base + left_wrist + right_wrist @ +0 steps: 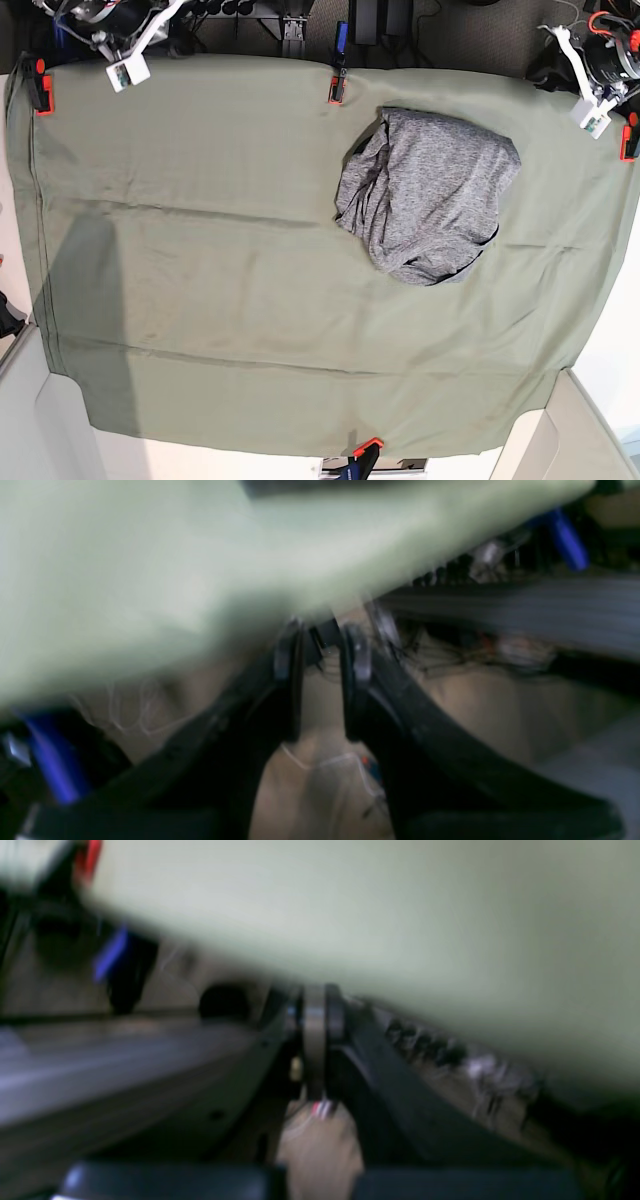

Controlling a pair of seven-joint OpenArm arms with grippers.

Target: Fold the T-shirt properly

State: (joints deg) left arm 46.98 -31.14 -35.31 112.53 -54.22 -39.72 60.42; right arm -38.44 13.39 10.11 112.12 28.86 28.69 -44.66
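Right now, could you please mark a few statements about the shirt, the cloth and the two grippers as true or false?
1. The T-shirt lies bunched in a heap. True.
2. The T-shirt sits at the base view's left edge. False: it lies right of centre, toward the far edge.
3. The right gripper is shut, holding nothing. True.
4. The left gripper grips the T-shirt. False: its jaws stand slightly apart and empty, away from the shirt.
5. An olive-green table cloth covers the table. True.
6. The orange clamps pin the T-shirt. False: they sit on the cloth's edges.
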